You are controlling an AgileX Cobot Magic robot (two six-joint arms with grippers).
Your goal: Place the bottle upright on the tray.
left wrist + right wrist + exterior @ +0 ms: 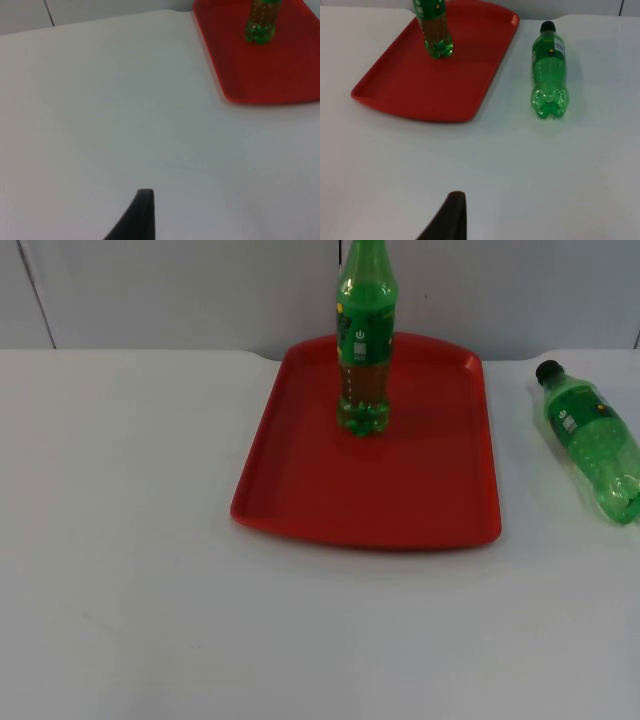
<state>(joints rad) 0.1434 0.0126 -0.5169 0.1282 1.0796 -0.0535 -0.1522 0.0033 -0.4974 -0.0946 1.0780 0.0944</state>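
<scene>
On red tray (400,500), upright bottle (364,350), tools raised

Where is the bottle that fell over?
In the top view the lying bottle rests on the white table, right of the red tray, apart from it, its black cap pointing toward the wall.

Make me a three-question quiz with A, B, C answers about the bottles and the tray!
1. Where is the lying bottle?
A. on the tray
B. on the table beside the tray
C. in a gripper

2. What colour is the tray?
A. red
B. blue
C. yellow

3. How is the bottle on the tray standing?
A. upside down
B. on its side
C. upright

Answers: 1 B, it rests on the white table, apart from the tray's edge. 2 A, the tray is plainly red. 3 C, its base sits on the tray and its neck points up.
</scene>
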